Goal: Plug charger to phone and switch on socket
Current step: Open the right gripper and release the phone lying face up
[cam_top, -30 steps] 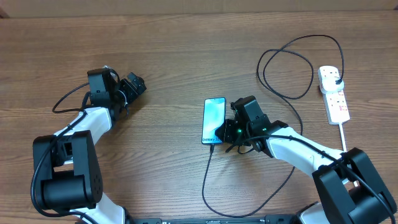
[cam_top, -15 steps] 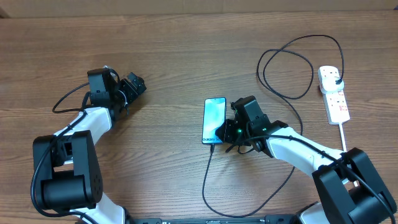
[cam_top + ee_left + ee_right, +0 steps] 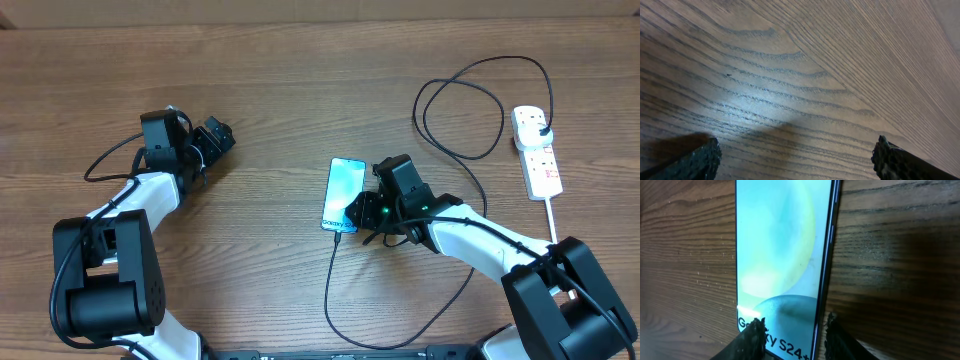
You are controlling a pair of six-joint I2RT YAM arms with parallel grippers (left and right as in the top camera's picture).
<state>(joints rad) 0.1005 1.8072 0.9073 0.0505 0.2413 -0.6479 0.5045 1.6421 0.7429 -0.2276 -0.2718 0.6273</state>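
Left arm (image 3: 155,192) and right arm (image 3: 480,238): white shells, chunky black joints and bases. Loose black cable (image 3: 102,162) loops off the left one, tiny green light (image 3: 383,211) on the right wrist. Left claw (image 3: 795,160) has bumpy black fingers (image 3: 695,162).

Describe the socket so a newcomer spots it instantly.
Look along the table's right edge. The socket is the white elongated strip there, a thick white cord trailing from it. Its red switch marks and the plugged-in white charger set it apart.

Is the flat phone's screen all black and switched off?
No, the slim rectangular phone has a lit pale blue-and-white screen in the right wrist view, with dark text along its lower edge.
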